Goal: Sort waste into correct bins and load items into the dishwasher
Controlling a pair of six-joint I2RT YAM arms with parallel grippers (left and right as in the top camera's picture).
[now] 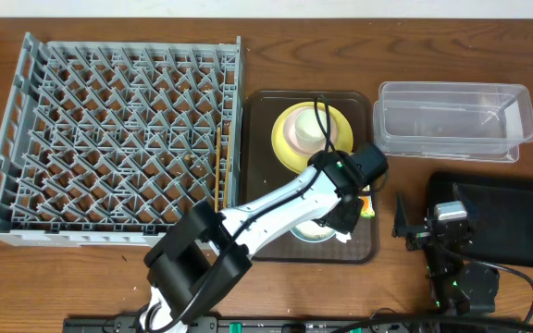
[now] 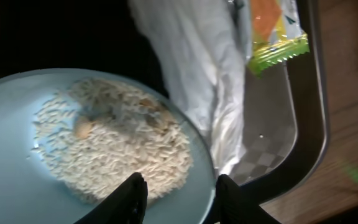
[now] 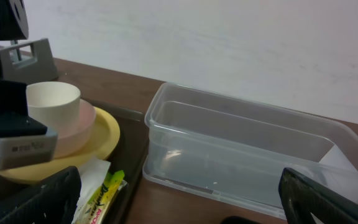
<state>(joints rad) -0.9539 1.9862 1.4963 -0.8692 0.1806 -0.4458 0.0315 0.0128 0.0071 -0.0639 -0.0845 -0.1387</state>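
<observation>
A light blue bowl [image 2: 17, 155] holding white rice scraps [image 2: 114, 149] sits on the brown tray; it also shows in the overhead view [image 1: 311, 233]. My left gripper [image 2: 180, 196] is open, with one finger over the bowl's inside and one outside its rim; it also shows from above [image 1: 338, 220]. The crumpled white wrapper [image 2: 197, 68] and the orange-yellow-green packet [image 2: 277, 31] lie beside the bowl. The white cup [image 3: 51, 102] stands in the pinkish bowl [image 3: 82, 127] on the yellow plate [image 3: 101, 142]. My right gripper [image 3: 179, 208] is open and empty, facing the clear tub [image 3: 241, 149].
The grey dish rack [image 1: 109, 129] fills the left side. Thin wooden chopsticks [image 1: 220, 171] lie along its right edge, beside the brown tray [image 1: 257, 166]. The clear tub [image 1: 452, 120] stands at the back right and the black tray [image 1: 516, 222] in front of it.
</observation>
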